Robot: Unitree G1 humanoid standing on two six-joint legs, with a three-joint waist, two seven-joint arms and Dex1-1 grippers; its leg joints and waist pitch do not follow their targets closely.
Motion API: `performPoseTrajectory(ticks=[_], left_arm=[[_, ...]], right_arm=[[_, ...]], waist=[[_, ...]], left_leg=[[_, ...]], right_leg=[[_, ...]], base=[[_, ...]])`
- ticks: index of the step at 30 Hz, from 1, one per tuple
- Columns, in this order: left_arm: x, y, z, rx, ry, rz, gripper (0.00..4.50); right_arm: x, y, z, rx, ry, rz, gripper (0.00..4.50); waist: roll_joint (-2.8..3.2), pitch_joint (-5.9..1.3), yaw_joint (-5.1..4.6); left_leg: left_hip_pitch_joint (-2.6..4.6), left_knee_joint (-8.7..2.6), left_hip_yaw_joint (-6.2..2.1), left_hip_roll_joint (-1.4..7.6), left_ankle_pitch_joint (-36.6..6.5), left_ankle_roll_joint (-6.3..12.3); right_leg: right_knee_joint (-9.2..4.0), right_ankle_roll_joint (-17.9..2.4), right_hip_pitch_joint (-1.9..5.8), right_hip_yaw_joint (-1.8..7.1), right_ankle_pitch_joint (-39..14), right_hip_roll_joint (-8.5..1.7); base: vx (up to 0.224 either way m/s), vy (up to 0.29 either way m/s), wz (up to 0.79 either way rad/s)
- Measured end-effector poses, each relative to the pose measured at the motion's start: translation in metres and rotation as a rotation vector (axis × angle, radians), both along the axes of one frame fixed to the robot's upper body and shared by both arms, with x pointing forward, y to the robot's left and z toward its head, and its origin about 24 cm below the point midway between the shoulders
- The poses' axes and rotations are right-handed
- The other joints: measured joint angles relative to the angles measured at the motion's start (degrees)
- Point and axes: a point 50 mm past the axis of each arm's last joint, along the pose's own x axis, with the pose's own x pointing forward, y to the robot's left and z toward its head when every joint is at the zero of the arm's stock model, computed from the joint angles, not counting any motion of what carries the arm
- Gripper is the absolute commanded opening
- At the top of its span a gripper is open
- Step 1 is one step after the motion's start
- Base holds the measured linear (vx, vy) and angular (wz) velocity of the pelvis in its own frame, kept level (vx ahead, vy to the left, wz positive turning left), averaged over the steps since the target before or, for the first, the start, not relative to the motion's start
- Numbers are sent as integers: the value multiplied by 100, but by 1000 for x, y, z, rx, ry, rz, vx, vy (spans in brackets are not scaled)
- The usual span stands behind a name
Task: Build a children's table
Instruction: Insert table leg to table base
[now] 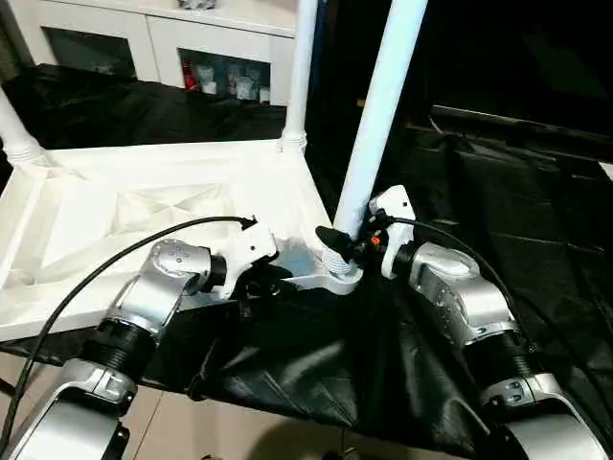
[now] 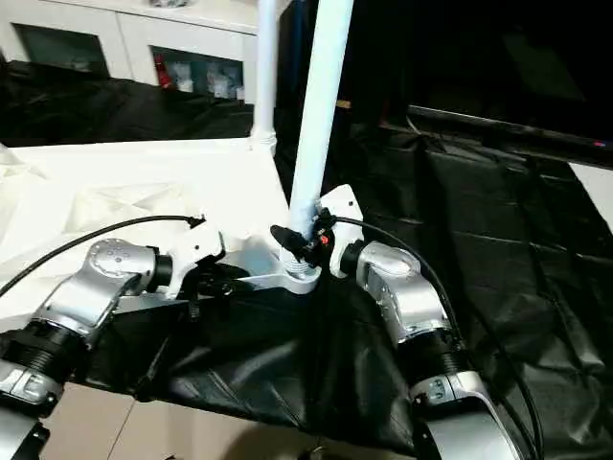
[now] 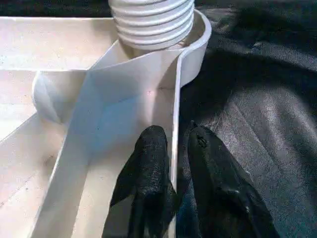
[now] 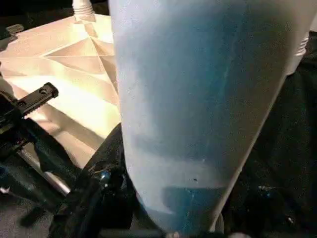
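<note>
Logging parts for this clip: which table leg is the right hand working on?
Find the upturned white tabletop on the black sheet. At its near corner by the right hand stands a leg. Unlike the other upright legs, it leans and has black fingers around its base.

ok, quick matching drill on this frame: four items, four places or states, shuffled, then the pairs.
Items:
1. near leg
2. far leg
3. left gripper
4. cabinet

Places/states:
A. behind the table, glass doors
B. fingers straddling the tabletop rim
C. in the far corner socket, nothing holding it
D. in the near corner socket, right gripper on its base

Pairs: 1-D, 2-C, 3-B, 4-A
</note>
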Motion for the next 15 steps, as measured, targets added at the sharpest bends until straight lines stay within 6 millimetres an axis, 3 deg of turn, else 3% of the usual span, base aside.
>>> performPoseTrajectory(ticks=[1,5,7,15], left_arm=[[1,1,0,1,0,2,68],[3,3,1,6,11,4,57],[4,3,1,7,19,0,21],[4,4,1,35,13,-30,0]], right_arm=[[0,0,0,1,0,0,189],[0,-1,-1,2,2,10,189],[-1,-1,-1,3,3,17,189],[-1,-2,-2,4,-1,27,189]], waist=[[0,0,2],[2,0,5],[2,0,3],[20,0,-9]], left_leg=[[0,0,0,0,0,0],[0,0,-1,0,0,-1],[2,0,-2,0,0,-1],[6,-2,-10,1,0,-1]], right_leg=[[0,13,0,0,-8,0],[0,18,1,0,-11,0],[1,17,1,0,-10,0],[2,8,3,1,-5,1]], base=[[0,0,0],[0,0,0],[0,0,0],[0,0,0]])
